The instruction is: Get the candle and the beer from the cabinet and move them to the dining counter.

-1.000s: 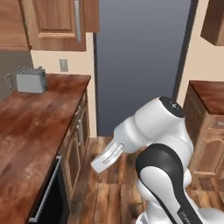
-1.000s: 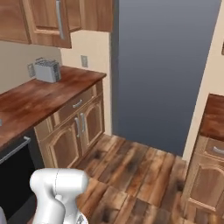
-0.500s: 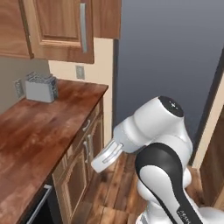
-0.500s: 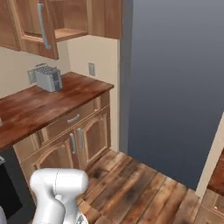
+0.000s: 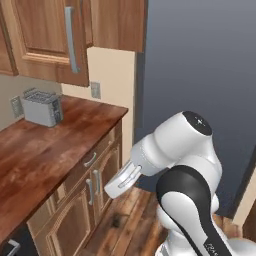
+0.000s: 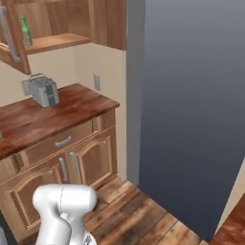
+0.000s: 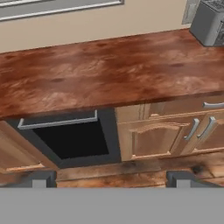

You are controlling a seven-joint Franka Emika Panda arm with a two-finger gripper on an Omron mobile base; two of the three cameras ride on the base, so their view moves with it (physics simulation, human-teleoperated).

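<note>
The beer [image 6: 25, 31], a slim green bottle, stands upright on the shelf inside the brown wall cabinet [image 6: 72, 21]. The cabinet's door [image 5: 45, 42], with its long silver bar handle, is at the top left of the left base view. The candle is hidden and the dining counter is out of view. My gripper [image 7: 113, 179] is open, its two dark fingertips [image 7: 43, 178] wide apart with nothing between them. It looks down at the counter front, well below the cabinet. My white arm [image 5: 175, 150] is folded low in front of the base.
A grey toaster [image 6: 44, 91] sits on the reddish wood counter [image 5: 45, 155] under the cabinet. Lower cabinet doors with curved handles [image 7: 192, 129] and a black appliance front [image 7: 72, 138] are below. A tall dark grey panel [image 6: 191, 105] stands to the right, above wood flooring.
The whole picture has shifted: the base has moved, bringing the toaster counter and wall cabinet closer and larger. The arm keeps its pose and the gripper stays open.
</note>
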